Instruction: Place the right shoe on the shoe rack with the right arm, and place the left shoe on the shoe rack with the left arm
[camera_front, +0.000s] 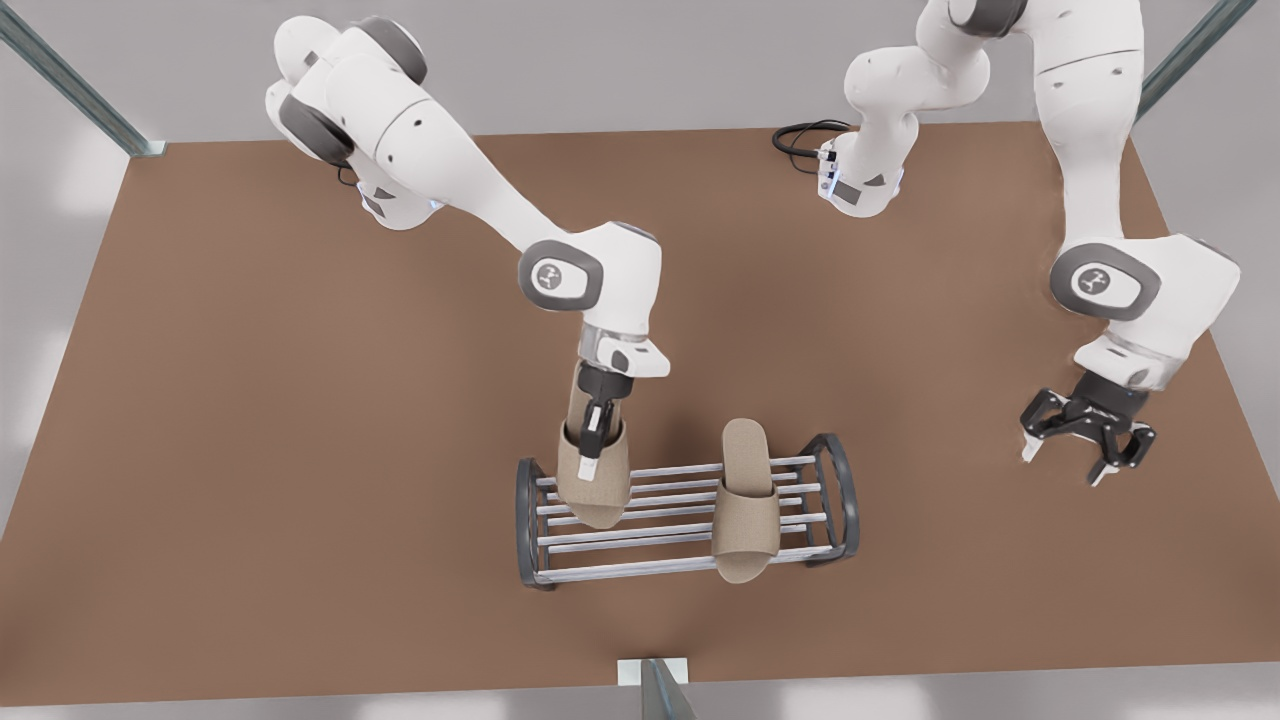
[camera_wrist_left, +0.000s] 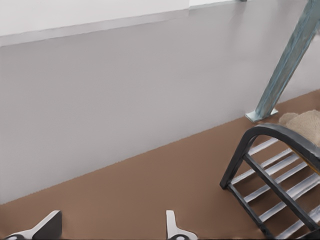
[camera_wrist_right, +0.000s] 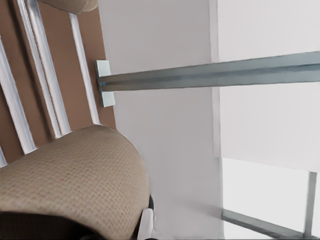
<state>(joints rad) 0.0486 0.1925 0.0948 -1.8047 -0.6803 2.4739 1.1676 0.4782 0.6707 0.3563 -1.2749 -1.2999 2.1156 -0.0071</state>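
Reaching down over the shoe rack (camera_front: 685, 500), the right gripper (camera_front: 592, 440) is clamping the right shoe (camera_front: 592, 478), which is hanging toe-down just above the bars. The left shoe (camera_front: 745, 500) is lying across the rack. The left gripper (camera_front: 1085, 440) is hovering well aside over the table (camera_front: 250, 450), fingers spread apart.

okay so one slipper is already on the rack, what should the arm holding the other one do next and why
Probably lower it a little, then let go. The right hand grips the slipper tilted toe-down over the shoe rack, near the bars. The other slipper already lies across them, and the left hand waits open, off to the side.
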